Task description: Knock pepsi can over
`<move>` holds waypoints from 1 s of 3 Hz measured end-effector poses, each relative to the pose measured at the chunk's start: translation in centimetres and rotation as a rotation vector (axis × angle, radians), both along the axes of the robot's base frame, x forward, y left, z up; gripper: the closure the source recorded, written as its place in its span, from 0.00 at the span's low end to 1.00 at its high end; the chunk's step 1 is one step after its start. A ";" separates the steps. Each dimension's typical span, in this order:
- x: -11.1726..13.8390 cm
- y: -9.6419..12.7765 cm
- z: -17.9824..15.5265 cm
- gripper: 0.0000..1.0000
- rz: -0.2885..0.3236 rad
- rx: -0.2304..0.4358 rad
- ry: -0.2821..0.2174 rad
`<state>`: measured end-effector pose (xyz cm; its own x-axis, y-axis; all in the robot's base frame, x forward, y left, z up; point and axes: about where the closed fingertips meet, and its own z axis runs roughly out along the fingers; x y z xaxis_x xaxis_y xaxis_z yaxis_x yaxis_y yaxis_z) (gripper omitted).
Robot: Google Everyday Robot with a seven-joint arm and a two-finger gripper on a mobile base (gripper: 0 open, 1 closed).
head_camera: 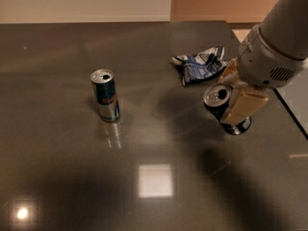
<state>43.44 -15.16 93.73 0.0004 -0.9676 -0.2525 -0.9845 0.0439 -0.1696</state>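
Note:
The pepsi can, dark navy with a silver top, is at the right of the dark table. It leans with its top toward the left and its base clear of the table. My gripper reaches in from the upper right and is shut on the can. One cream finger lies across the can's near right side; the other shows behind it, toward the wrapper. The can's lower body is partly hidden by the near finger.
A slim blue-and-silver can with red lettering stands upright at centre left. A crumpled blue-white wrapper lies just behind the pepsi can. The table's right edge runs close to the gripper. Light glare spots show near the front.

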 end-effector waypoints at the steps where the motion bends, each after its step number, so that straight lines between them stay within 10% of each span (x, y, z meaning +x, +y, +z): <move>1: 0.7 -0.5 -1.5 1.00 -0.005 -0.088 0.014; 3: 1.4 -1.1 -4.1 1.00 0.004 -0.246 0.026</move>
